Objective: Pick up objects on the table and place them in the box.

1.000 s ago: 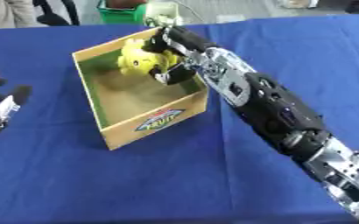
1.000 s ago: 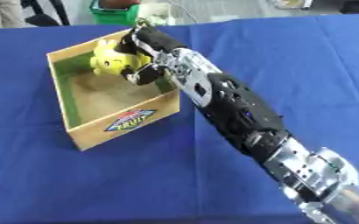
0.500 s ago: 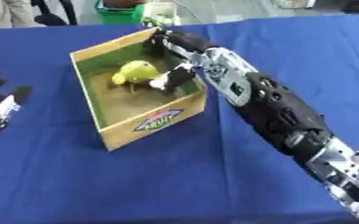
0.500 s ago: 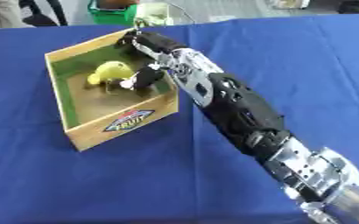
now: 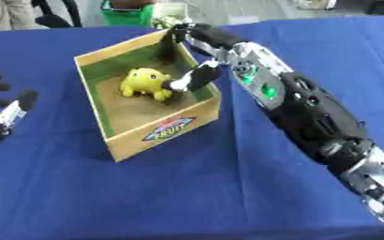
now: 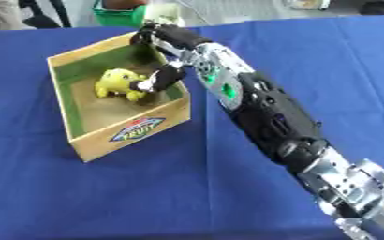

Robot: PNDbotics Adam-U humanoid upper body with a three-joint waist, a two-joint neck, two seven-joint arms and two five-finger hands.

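The yellow toy (image 5: 144, 83) lies on the floor of the box (image 5: 164, 134), toward its far side. The right hand (image 5: 193, 77) hangs over the box with fingers relaxed and uncurled, holding nothing, fingertips just beside the toy at its 3 o'clock. The left hand (image 5: 0, 121) rests open at the 9 o'clock edge of the blue table (image 5: 228, 187).

Yellow toy (image 6: 116, 83) inside box (image 6: 128, 132), right hand (image 6: 161, 77) just beside it

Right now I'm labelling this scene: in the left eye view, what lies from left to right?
Left hand resting at the left edge → yellow toy inside the box → right hand reaching into the box.
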